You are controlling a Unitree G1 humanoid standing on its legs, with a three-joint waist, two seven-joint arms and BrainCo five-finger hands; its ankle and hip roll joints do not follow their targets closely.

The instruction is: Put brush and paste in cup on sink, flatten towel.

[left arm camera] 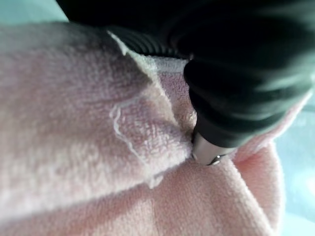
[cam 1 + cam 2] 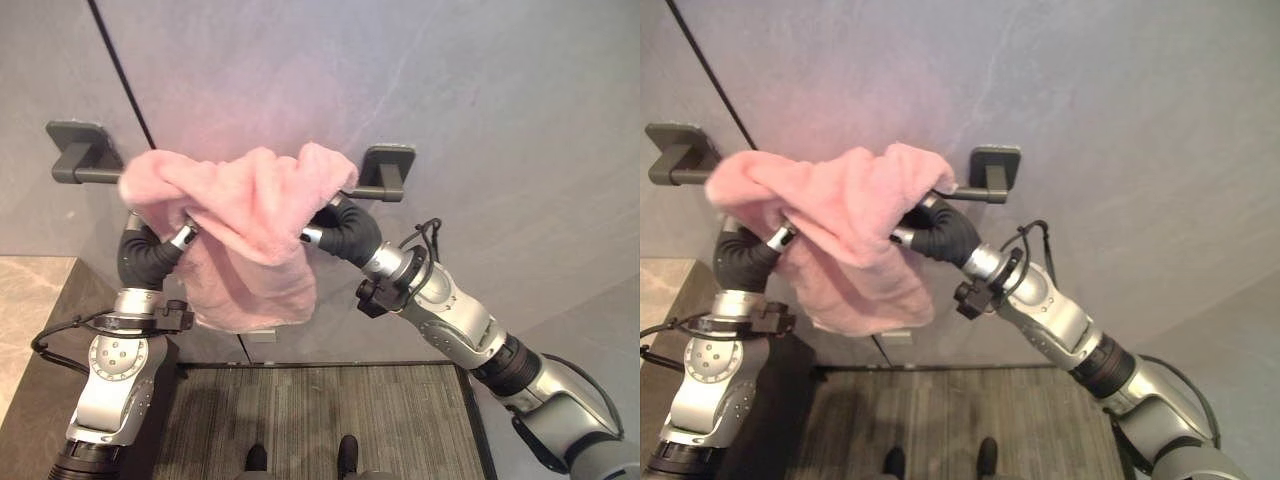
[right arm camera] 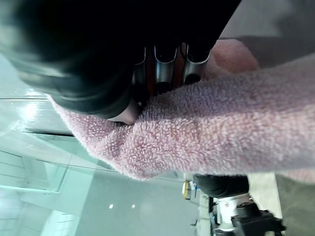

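A pink towel (image 2: 250, 215) hangs bunched and crumpled over a dark wall-mounted towel bar (image 2: 88, 176), covering most of the rail between its two brackets. My left hand (image 2: 160, 250) reaches up into the towel's left side from below. My right hand (image 2: 345, 232) pushes into its right side, close to the right bracket (image 2: 388, 165). The ends of both hands are buried in the cloth. Up close, the left hand (image 1: 236, 73) sinks into a fold of towel (image 1: 98, 123), and the right hand (image 3: 98, 49) goes in behind a thick roll of towel (image 3: 221, 128).
The bar is fixed to a grey wall with a dark slanted seam (image 2: 120, 70). A stone counter edge (image 2: 30, 310) lies at the lower left. A ribbed dark floor mat (image 2: 320, 410) lies below the towel.
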